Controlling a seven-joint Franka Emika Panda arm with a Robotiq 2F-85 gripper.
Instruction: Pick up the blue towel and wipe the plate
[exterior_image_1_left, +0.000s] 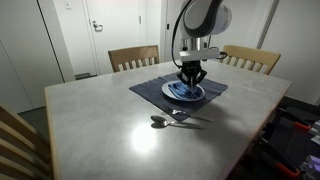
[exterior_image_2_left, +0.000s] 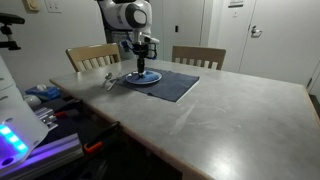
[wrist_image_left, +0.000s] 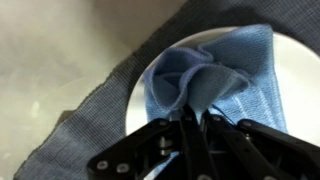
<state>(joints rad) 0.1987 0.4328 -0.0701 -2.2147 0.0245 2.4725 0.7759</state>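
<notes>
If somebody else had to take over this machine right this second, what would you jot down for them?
Gripper: shut, pinching the bunched blue towel.
Towel: lying on the white plate, with the arm straight above it.
Plate: on the dark placemat, at the end of the table near the chairs.
Spoon: lies beside the mat, out of the way.
Done: the towel is grasped and on the plate.
Left: the wiping strokes. The pictures do not show how much has been wiped.
</notes>
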